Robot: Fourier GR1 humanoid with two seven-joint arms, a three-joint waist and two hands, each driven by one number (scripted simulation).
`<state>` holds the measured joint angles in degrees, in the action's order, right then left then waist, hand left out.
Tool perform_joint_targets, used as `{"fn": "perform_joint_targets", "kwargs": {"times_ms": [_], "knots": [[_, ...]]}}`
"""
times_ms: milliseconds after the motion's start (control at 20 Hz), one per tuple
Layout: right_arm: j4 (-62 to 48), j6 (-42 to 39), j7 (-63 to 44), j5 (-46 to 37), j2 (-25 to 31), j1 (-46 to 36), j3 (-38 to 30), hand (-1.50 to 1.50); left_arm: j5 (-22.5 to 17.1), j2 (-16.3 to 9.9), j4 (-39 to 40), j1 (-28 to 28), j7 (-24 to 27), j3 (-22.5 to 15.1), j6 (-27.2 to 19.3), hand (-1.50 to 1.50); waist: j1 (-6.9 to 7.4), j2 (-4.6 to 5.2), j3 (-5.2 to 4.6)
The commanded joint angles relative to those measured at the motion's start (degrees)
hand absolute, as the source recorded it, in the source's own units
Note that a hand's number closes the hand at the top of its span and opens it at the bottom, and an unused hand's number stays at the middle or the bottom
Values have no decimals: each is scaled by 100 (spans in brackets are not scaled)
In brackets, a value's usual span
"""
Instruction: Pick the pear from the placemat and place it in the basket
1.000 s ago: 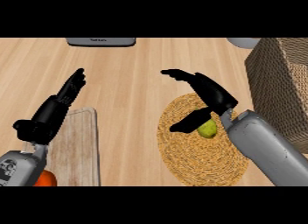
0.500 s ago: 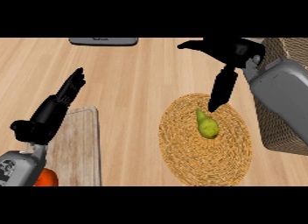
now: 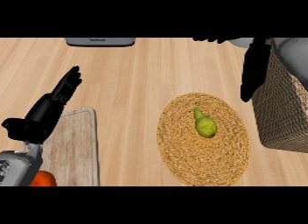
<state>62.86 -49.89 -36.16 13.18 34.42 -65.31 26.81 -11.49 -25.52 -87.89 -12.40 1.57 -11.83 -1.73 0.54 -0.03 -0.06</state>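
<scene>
A green pear point(image 3: 205, 124) lies on the round woven placemat point(image 3: 203, 135), stem pointing to the far side. The wicker basket point(image 3: 289, 114) stands right of the placemat. My right hand point(image 3: 253, 65) is raised at the upper right, over the basket's near-left corner, its thumb hanging down and its fingers pointing left; it is open and holds nothing. It is well apart from the pear. My left hand point(image 3: 53, 105) rests open at the left, fingers pointing up and away.
A wooden cutting board point(image 3: 76, 144) lies under my left forearm, with an orange object point(image 3: 44, 178) at its near-left corner. A grey appliance point(image 3: 99, 41) sits at the far edge of the counter.
My right hand has lifted off the pear and swung up and to the right, toward the basket, with nothing in it. The pear stays on the placemat. The left hand is unmoved.
</scene>
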Motion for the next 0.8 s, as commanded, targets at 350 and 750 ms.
{"fn": "perform_joint_targets", "kwargs": {"times_ms": [350, 750], "knots": [[52, -118, 239, -784, -231, 547, -536, -150, 263, 303, 25, 179, 128, 152, 204, 0, -10, 13, 5], [418, 911, 955, -1864, -871, 1807, -422, -150, 390, 347, -109, 65, -140, 299, 257, 0, -2, 26, 9]]}}
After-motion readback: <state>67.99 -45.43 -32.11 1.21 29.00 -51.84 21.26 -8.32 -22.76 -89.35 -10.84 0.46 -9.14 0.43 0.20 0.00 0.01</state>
